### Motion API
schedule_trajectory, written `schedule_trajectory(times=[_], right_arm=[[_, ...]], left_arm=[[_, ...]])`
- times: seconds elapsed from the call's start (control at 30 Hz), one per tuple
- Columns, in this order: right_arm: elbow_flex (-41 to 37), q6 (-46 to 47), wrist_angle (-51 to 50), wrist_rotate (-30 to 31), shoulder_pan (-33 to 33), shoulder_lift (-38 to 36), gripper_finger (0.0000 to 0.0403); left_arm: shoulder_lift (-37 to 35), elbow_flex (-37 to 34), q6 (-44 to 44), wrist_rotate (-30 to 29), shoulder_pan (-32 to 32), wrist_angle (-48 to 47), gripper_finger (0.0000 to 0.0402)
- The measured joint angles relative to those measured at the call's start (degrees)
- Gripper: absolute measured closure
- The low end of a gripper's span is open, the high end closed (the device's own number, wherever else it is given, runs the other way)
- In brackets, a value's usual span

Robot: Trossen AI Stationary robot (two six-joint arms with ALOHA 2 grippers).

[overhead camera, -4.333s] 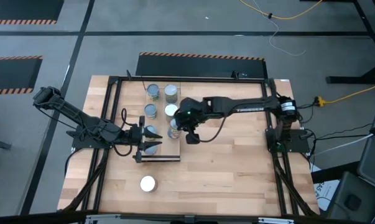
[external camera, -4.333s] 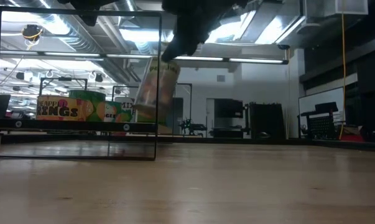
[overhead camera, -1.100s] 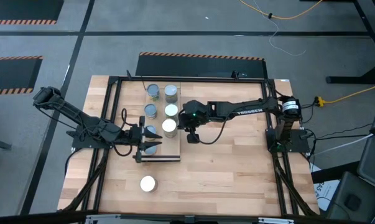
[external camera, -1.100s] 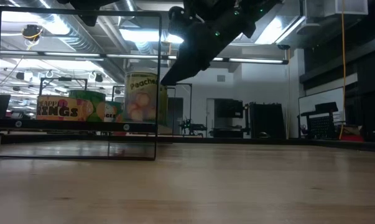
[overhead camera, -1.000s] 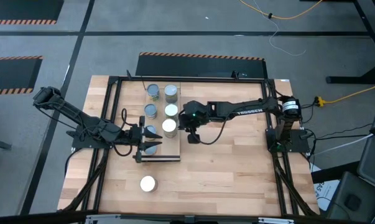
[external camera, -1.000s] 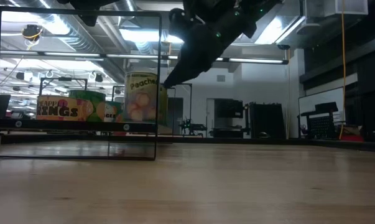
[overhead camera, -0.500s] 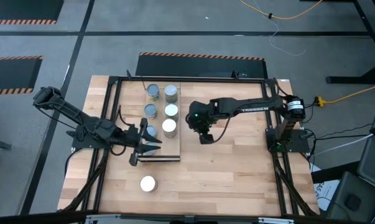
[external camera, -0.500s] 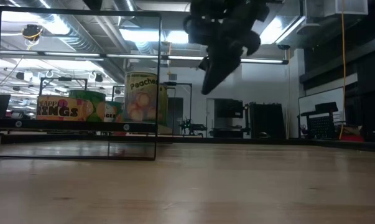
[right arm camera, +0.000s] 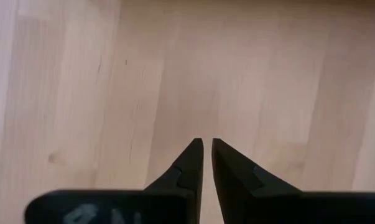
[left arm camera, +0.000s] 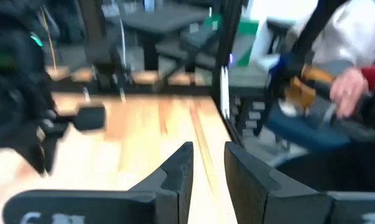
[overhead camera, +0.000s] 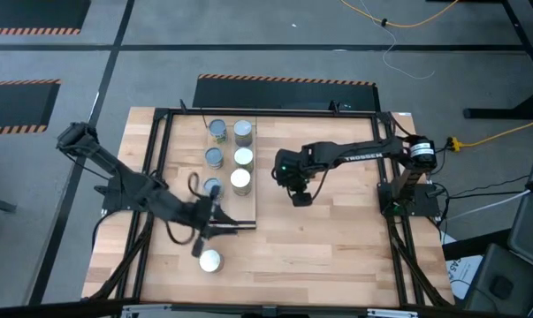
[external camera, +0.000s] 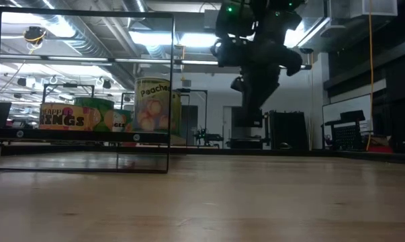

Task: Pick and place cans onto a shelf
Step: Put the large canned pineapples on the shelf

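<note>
Loose can (overhead camera: 210, 260) lies just beside left fingers (overhead camera: 215, 231), untouched.

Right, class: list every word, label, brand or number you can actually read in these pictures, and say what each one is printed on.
"Peache", its end cut off: on the label of the upright can in the low view.
"INGS", with a partly hidden line above it: on the yellow box on the shelf.
White lettering on the right arm in the high view: too small to read.
Marks on the wrist-camera housings: blurred, unreadable.
</note>
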Motion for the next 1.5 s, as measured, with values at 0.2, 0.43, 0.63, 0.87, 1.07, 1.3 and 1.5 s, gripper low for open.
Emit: schedule_trajectory(times=[0.2, 0.43, 0.63, 0.87, 1.07, 1.3, 1.5], right_arm=[[-3.4, 1.6, -1.8, 0.0, 0.7, -3.4, 0.0363], [-11.7, 4.3, 1.0, 2.8, 1.4, -12.5, 0.0363], [-22.0, 7.5, 7.4, 2.9, 2.6, -20.6, 0.0363], [-31.0, 9.2, 13.2, 2.9, 5.1, -26.2, 0.0363], [-34.5, 10.7, 15.4, 2.8, 6.9, -26.6, 0.0363], [-36.5, 10.7, 19.1, 2.8, 7.6, -26.6, 0.0363], [-36.5, 10.5, 21.1, 2.8, 7.6, -26.6, 0.0363]], left_arm=[[10.0, 13.6, -8.6, 0.0, -4.9, -14.0, 0.0319], [20.0, 25.4, -22.6, 1.2, -10.2, -27.0, 0.0319], [27.1, 32.0, -36.8, 4.6, -14.4, -36.1, 0.0319], [31.1, 33.9, -47.9, 9.3, -16.5, -45.3, 0.0319], [31.4, 33.9, -50.7, 11.0, -16.5, -56.4, 0.0319], [31.4, 33.9, -50.1, 11.1, -16.8, -61.2, 0.0319], [31.4, 33.9, -49.8, 8.3, -16.8, -62.0, 0.0319]])
